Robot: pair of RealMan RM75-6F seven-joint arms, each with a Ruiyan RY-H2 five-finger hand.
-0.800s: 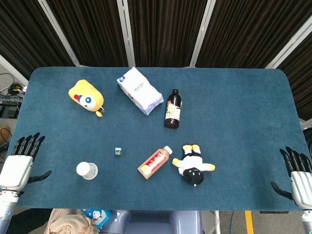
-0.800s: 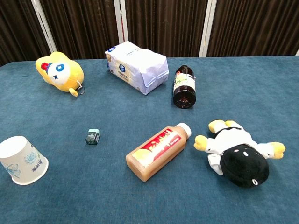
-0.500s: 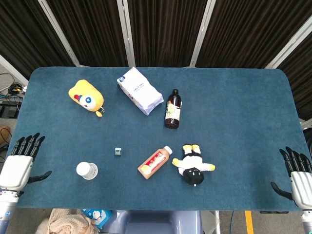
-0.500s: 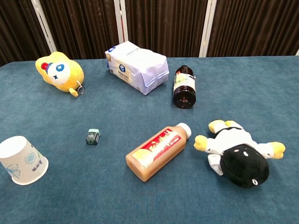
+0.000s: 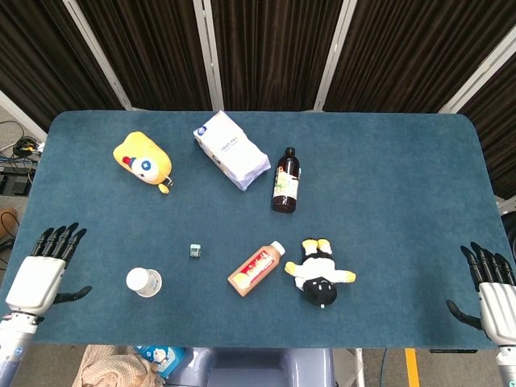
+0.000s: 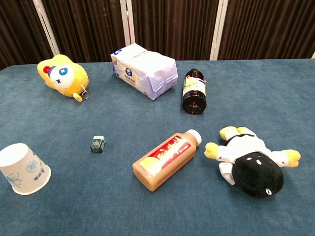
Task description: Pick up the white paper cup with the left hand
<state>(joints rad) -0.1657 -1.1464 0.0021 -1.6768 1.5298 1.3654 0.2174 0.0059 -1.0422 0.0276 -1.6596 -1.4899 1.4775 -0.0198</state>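
The white paper cup (image 5: 143, 281) stands upside down near the table's front left; in the chest view the cup (image 6: 23, 168) shows a blue pattern on its side. My left hand (image 5: 44, 271) hovers at the table's left front corner, fingers spread and empty, well to the left of the cup and apart from it. My right hand (image 5: 492, 289) is at the front right corner, fingers apart, holding nothing. Neither hand shows in the chest view.
On the blue table (image 5: 387, 177) lie a yellow plush (image 5: 143, 159), a white packet (image 5: 230, 150), a dark bottle (image 5: 285, 181), a milk-tea bottle (image 5: 257, 268), a black-and-white plush (image 5: 319, 275) and a small teal cube (image 5: 194, 251) right of the cup.
My left hand has shifted slightly right and forward, toward the cup. The right hand and all objects stay where they were.
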